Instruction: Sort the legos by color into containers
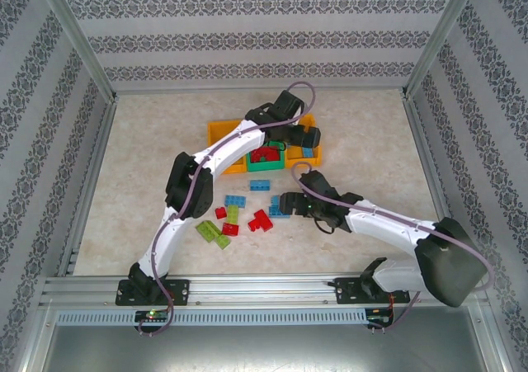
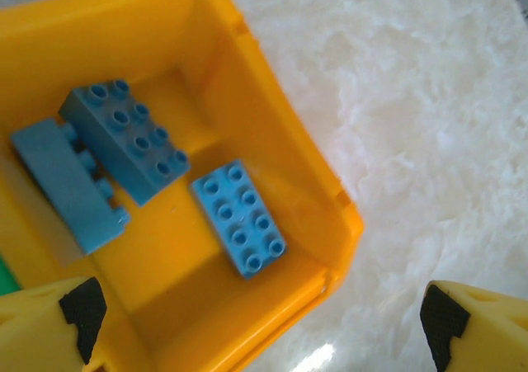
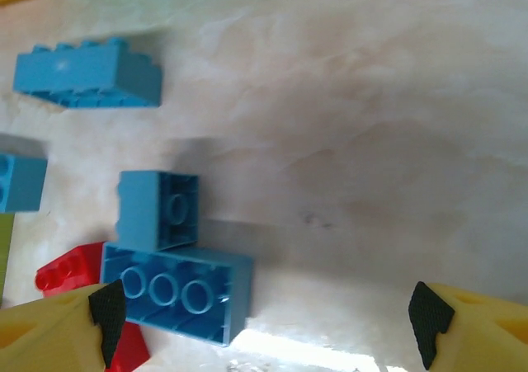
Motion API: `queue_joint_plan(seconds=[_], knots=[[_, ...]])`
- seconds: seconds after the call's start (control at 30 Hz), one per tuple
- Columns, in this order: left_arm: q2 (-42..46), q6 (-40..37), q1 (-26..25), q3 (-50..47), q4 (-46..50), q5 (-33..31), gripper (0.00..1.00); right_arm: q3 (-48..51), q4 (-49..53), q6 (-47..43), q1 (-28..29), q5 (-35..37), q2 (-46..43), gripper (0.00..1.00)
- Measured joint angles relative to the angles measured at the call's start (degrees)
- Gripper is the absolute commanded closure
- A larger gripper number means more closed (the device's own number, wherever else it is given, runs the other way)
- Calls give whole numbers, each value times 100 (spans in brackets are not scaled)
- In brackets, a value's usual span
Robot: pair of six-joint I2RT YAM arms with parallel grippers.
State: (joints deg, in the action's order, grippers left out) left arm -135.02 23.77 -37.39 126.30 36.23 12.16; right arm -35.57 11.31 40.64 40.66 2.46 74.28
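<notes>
Top external: we are seeing loose legos (image 1: 233, 215) at six o'clock of the containers (image 1: 216, 127), sorting partway done. Our right gripper (image 3: 264, 327) is hovering wide over blue bricks (image 3: 177, 294); farther, our left gripper (image 2: 264, 322) is gaping empty above three binned blues (image 2: 239, 215).

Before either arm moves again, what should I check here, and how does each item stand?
1. Left end effector open and empty: ok.
2. Orange bin under it holds only blue bricks: ok, three visible.
3. Right end effector open: ok.
4. Long blue brick centred between its fingers: not ok, off to one side.
5. Red brick clear of that brick: not ok, it lies against it.
</notes>
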Motion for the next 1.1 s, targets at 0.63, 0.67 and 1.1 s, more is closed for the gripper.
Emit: queue_joint_plan(seconds=[0.63, 0.67, 1.1], knots=[[2927, -273, 2, -3344, -752, -979, 1, -1360, 686, 278, 835, 352, 1755, 11], [3016, -280, 7, -3482, -761, -1034, 1, -1397, 741, 284, 835, 378, 1794, 12], [3620, -321, 162, -4441, -894, -1322, 1, -1635, 1086, 289, 820, 581, 2103, 34]])
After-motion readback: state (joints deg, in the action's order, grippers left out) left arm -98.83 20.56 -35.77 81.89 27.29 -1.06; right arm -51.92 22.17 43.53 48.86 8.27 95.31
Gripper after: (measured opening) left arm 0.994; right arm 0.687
